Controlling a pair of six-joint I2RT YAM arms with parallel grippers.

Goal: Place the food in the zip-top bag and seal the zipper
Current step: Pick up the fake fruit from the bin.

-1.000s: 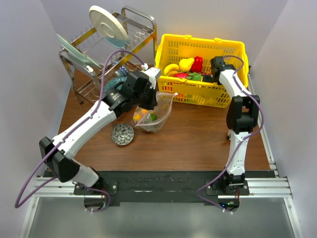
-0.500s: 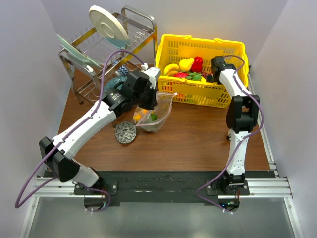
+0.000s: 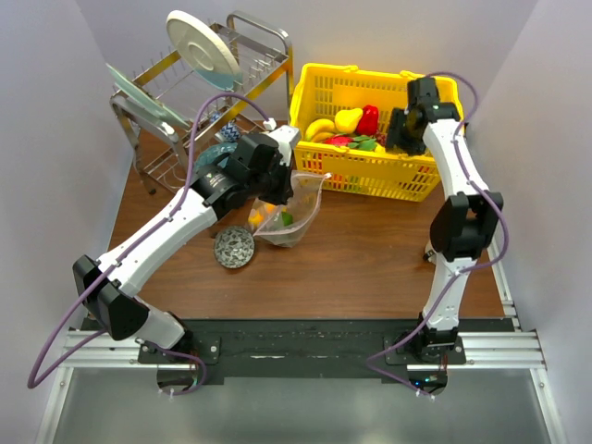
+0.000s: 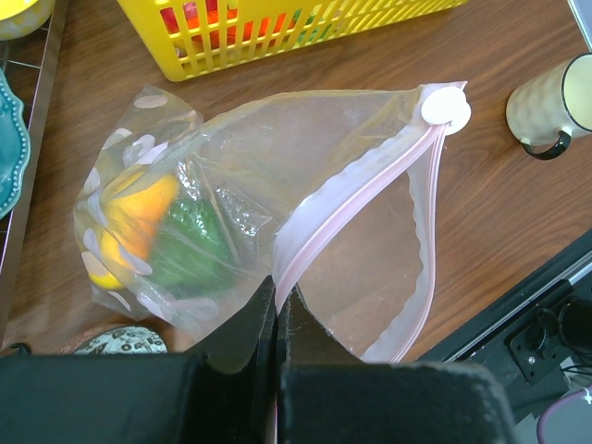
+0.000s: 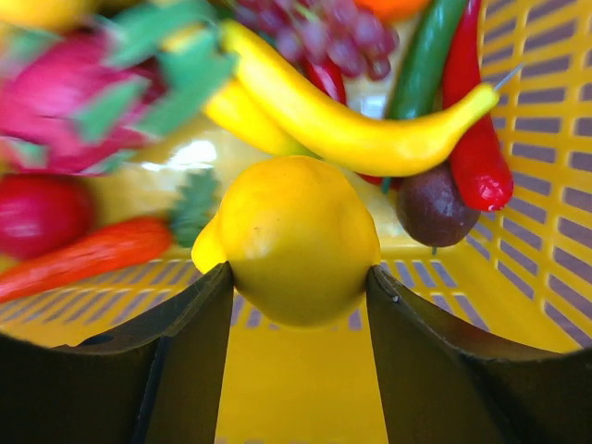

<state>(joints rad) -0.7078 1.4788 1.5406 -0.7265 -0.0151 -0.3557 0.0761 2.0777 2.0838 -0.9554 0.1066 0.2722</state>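
The clear zip-top bag (image 4: 277,185) lies open on the brown table, just in front of the yellow basket (image 3: 379,176). An orange-yellow piece (image 4: 139,217) and a green piece (image 4: 190,250) of food sit inside it. My left gripper (image 4: 277,296) is shut on the bag's rim at the pink zipper (image 4: 356,190), and the mouth gapes to the right. My right gripper (image 5: 298,273) is shut on a round yellow fruit (image 5: 296,231), held above the basket floor. A banana (image 5: 342,120), a red chili (image 5: 476,139), grapes (image 5: 314,37) and a carrot (image 5: 83,259) lie below.
A metal dish rack (image 3: 185,92) with plates stands at the back left. A patterned round dish (image 3: 233,248) lies near the bag's left side. A cream cup (image 4: 555,102) stands on the table to the right in the left wrist view.
My right gripper closed on the yellow fruit and has risen with it toward the basket's back right. The left arm and bag stayed put.
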